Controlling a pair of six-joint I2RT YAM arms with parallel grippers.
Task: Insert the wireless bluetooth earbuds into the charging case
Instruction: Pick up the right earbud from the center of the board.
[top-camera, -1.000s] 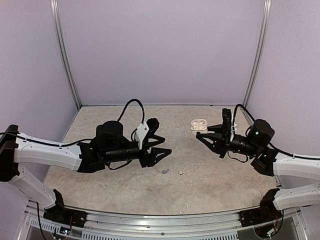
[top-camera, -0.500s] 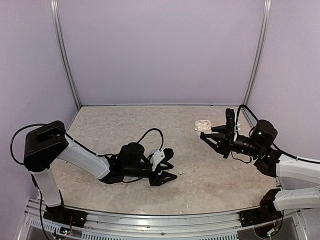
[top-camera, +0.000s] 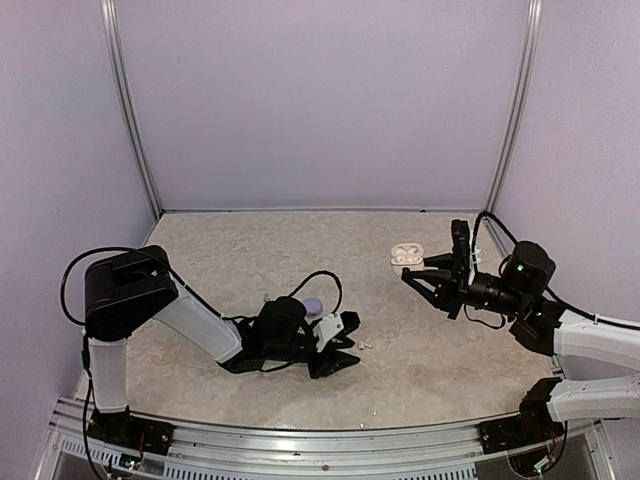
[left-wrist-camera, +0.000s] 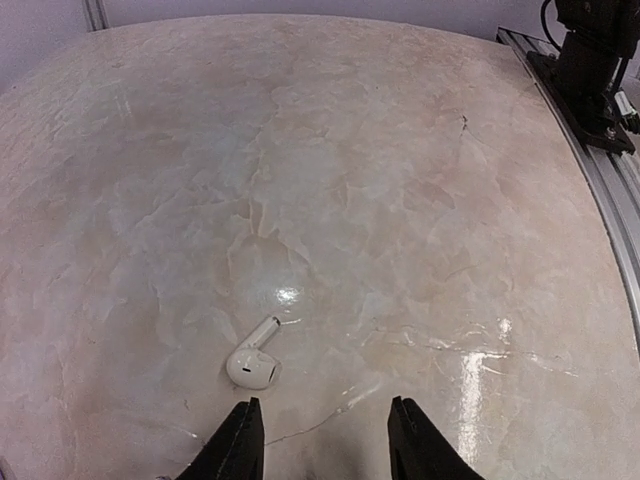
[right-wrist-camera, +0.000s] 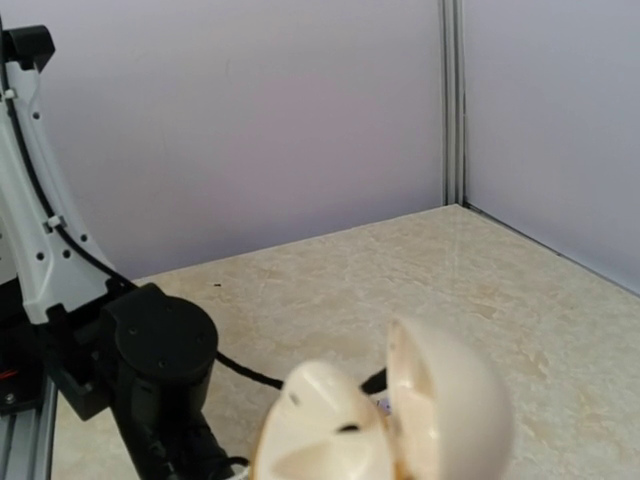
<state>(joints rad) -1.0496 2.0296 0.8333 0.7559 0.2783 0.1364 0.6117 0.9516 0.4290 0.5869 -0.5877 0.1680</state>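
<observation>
One white earbud (left-wrist-camera: 255, 360) lies on the table with its stem pointing away. It sits just ahead of the left fingertip (left-wrist-camera: 243, 425) of my left gripper (left-wrist-camera: 322, 425), outside the gap. That gripper is open and low over the table, with nothing between its fingers. In the top view the same earbud (top-camera: 364, 345) lies just right of the left gripper (top-camera: 345, 352). My right gripper (top-camera: 418, 270) is shut on the white charging case (top-camera: 405, 256), held above the table at the right. The case (right-wrist-camera: 380, 420) is open and blurred; the right fingers are hidden below it.
A lilac rounded object (top-camera: 313, 304) rests on the table just behind the left wrist; I cannot tell what it is. The metal rail (left-wrist-camera: 600, 170) and the right arm's base (left-wrist-camera: 595, 60) bound the right side in the left wrist view. Purple walls enclose the table.
My left arm has swung down and right to the table near the white earbud, and its jaws have narrowed. The right gripper drifted slightly right with the case.
</observation>
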